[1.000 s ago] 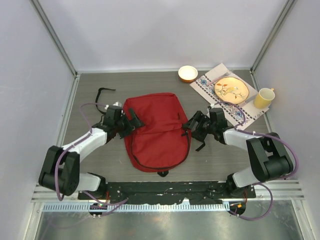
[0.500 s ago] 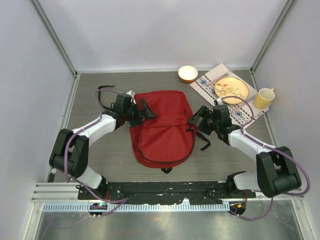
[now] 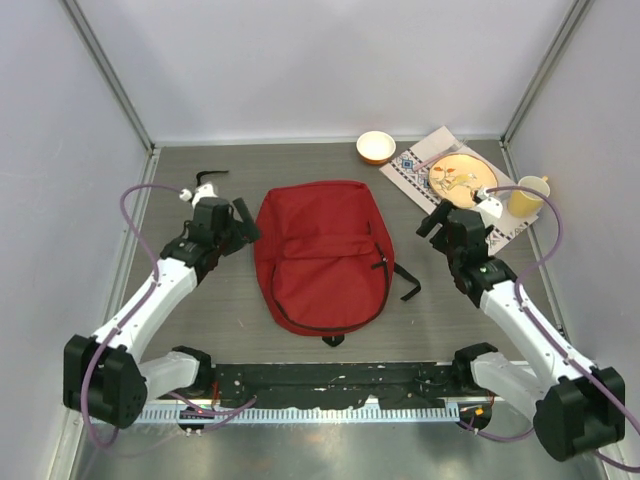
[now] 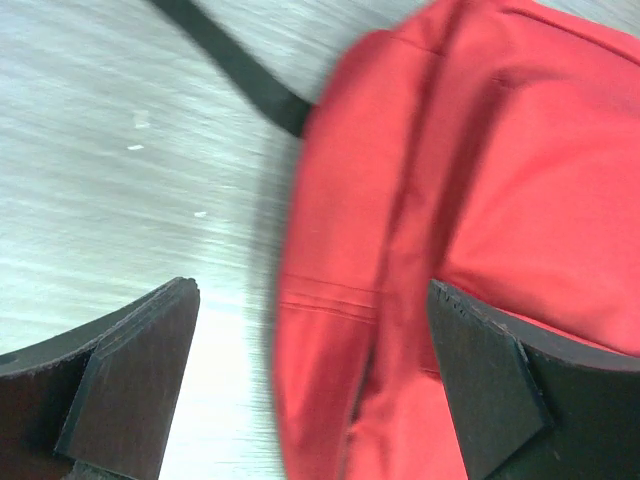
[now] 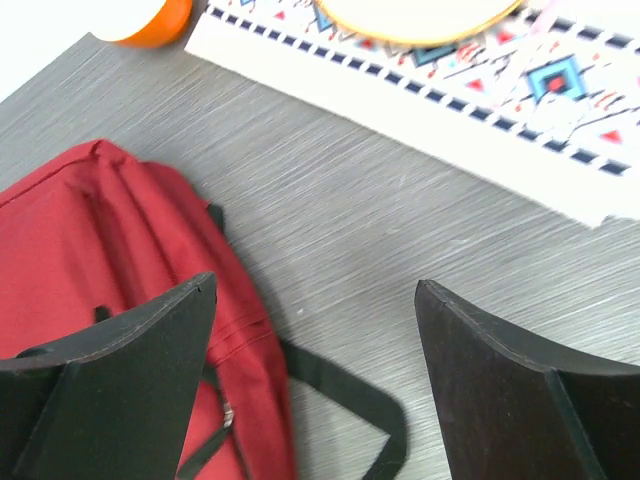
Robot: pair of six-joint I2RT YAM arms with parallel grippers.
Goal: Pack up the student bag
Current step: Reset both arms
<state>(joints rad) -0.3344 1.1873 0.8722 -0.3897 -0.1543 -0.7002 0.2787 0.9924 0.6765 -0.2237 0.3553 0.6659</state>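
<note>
Jaws wide on both, nothing held: left gripper (image 4: 310, 380) at student bag (image 3: 322, 255) edge, right gripper (image 5: 310, 370) over strap (image 5: 345, 385). Bag looks closed — pinch zipper (image 3: 381, 262), brace fabric opposite, pull slowly.

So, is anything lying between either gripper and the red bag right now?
Nothing visible does. The open left gripper sits right beside the bag; the open right gripper has only bare table and the bag's own black strap before it.
</note>
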